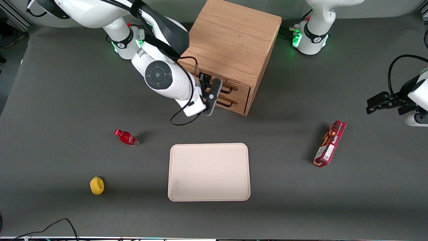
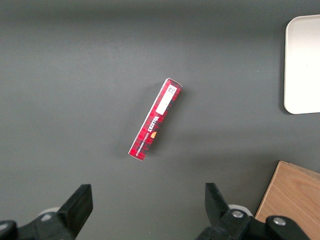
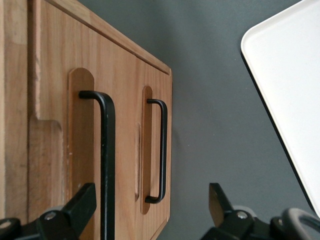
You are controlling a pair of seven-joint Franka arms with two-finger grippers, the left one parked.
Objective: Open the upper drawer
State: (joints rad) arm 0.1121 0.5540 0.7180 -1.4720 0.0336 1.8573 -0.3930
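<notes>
The light oak cabinet (image 1: 230,47) stands at the back of the table. Its upper drawer (image 1: 241,87) is closed and carries a long black bar handle (image 1: 228,89), above the lower drawer's matching handle (image 1: 226,104). My right gripper (image 1: 214,95) is right in front of the drawer fronts, open and holding nothing. In the right wrist view the gripper (image 3: 150,210) has its fingers (image 3: 80,206) spread wide. The upper drawer's handle (image 3: 107,165) runs close by one finger, and the lower handle (image 3: 162,150) lies between the two. The upper drawer's front (image 3: 125,125) fills the view beside it.
A beige tray (image 1: 209,172) lies nearer the front camera than the cabinet; its corner shows in the right wrist view (image 3: 285,85). A red bottle (image 1: 126,137) and a yellow object (image 1: 97,185) lie toward the working arm's end. A red box (image 1: 329,143) lies toward the parked arm's end.
</notes>
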